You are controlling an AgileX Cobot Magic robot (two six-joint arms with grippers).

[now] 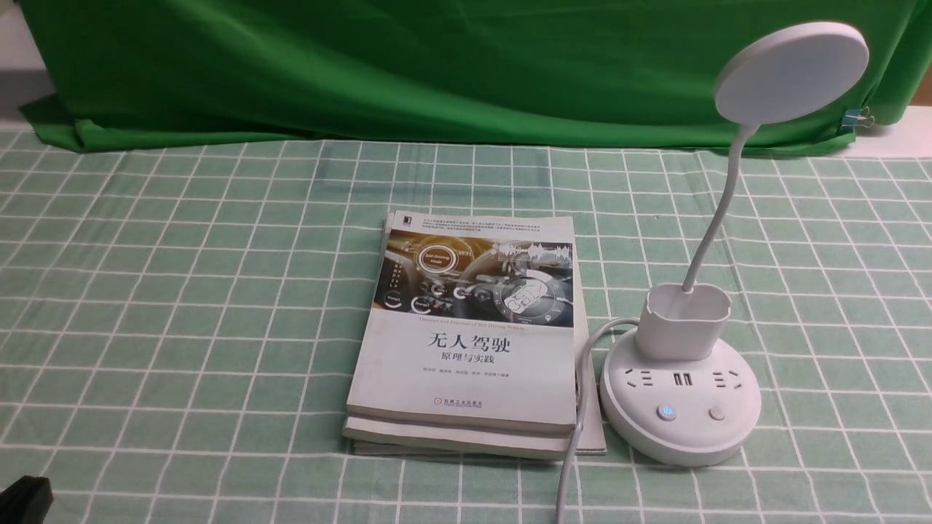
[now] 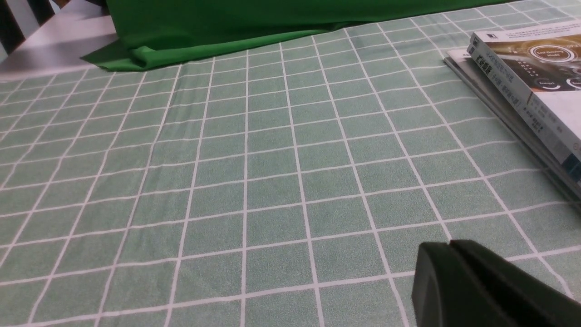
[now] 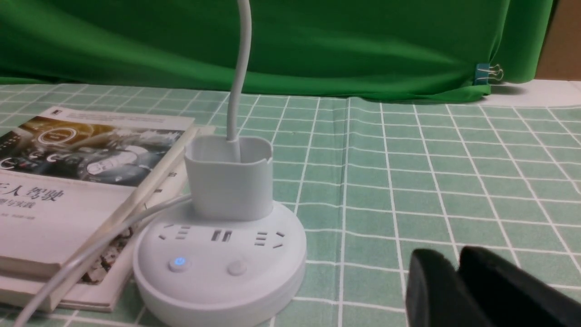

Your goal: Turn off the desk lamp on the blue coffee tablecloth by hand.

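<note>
From where I stand, taking twelve o'clock as straight away from the robot, the front view has the white desk lamp (image 1: 681, 397) on the pale green-blue tablecloth (image 1: 218, 327), at about three o'clock from a stack of books (image 1: 466, 349). Its round base is just beside the stack. The thin neck (image 1: 717, 218) rises from the cup holder (image 1: 683, 320) and leans towards one o'clock, carrying the flat disc head (image 1: 792, 73). Of the two buttons on the base, the left one (image 1: 666, 412) glows blue and the right one (image 1: 717, 413) is unlit. A pale cable (image 1: 582, 407) runs past the books to about seven o'clock. A plain green backdrop (image 1: 466, 73) hangs at twelve, with a binder clip (image 1: 857, 118) on it near one. A dark bit of the robot (image 1: 26, 501) pokes in around eight o'clock.

In the left wrist view, the left gripper (image 2: 449, 245) has its fingertips together over the cloth, with nothing visible between them. The books sit towards two o'clock from it.

In the right wrist view, the right gripper (image 3: 456, 254) is blurred, and I can't tell whether its fingers are together or slightly apart. The lamp's base lies towards ten o'clock from it, and I see no contact. The left button shows blue here too.
</note>
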